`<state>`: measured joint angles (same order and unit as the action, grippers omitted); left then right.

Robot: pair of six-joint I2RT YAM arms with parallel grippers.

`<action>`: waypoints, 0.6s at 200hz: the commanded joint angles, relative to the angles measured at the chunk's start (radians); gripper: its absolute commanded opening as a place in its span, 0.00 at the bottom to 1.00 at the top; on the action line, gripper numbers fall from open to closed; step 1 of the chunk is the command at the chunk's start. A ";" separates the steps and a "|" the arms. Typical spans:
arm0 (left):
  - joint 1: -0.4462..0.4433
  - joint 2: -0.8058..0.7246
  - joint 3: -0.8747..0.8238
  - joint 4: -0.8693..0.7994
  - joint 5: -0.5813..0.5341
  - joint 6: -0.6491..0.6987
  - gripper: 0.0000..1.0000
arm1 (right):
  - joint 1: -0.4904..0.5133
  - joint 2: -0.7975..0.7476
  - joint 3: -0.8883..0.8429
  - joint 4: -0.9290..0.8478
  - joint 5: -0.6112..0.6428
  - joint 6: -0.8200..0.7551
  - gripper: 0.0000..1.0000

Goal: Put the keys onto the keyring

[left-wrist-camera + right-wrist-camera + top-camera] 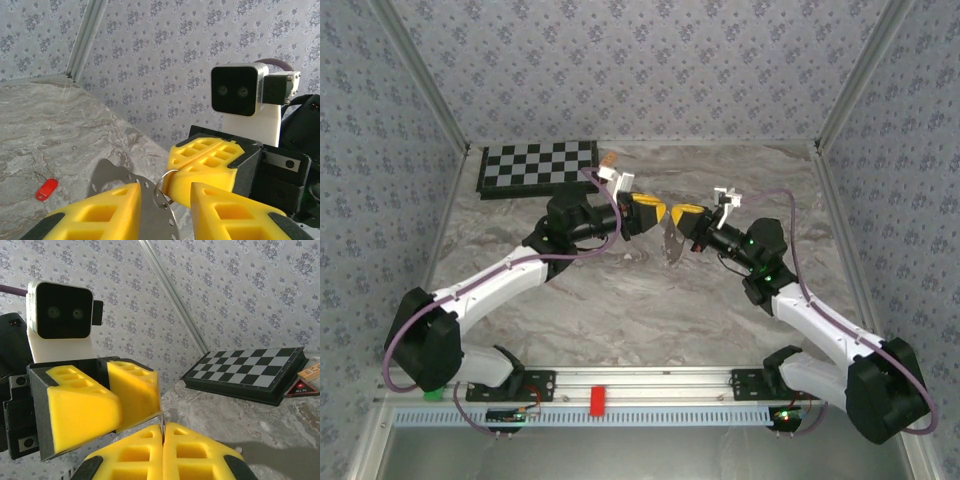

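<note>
The keyring (155, 189) is up off the tabletop (40, 130), pinched at the very tips of the right tool (674, 215), whose fingers are pressed together on it. A flat grey plate (125, 182) with small holes along its edge hangs against the ring. The left tool (658, 213) faces it nose to nose, its fingers apart on either side of that plate and clamped on nothing that I can see.

The red-headed key (46, 189) lies flat on the tabletop at about 9 o'clock of the ring in the left wrist view, well apart from it and untouched. So, as I judge it, the ring is lifted and presented. The key is not yet picked up or threaded, which is most of the work.

At 2 o'clock of the right tool in its own view sits a chessboard (245, 371). Just beside it is a dark triangular piece (300, 388) reading "ALL IN". I can read no other writing.
</note>
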<state>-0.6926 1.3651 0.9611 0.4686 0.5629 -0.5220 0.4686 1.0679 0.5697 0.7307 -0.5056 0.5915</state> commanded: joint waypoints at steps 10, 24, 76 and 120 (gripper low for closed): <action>-0.011 0.016 0.040 0.037 0.041 -0.003 0.30 | -0.004 0.003 0.048 0.079 -0.032 0.030 0.00; -0.012 0.020 0.039 0.038 0.041 -0.001 0.30 | -0.005 0.004 0.051 0.084 -0.034 0.030 0.00; -0.014 0.029 0.045 0.051 0.043 -0.004 0.29 | -0.002 0.012 0.054 0.096 -0.051 0.065 0.00; -0.014 0.017 0.044 0.053 0.031 -0.002 0.26 | 0.000 0.020 0.052 0.099 -0.056 0.067 0.00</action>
<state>-0.7013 1.3952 0.9661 0.4740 0.5838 -0.5251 0.4686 1.0817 0.5808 0.7765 -0.5388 0.6403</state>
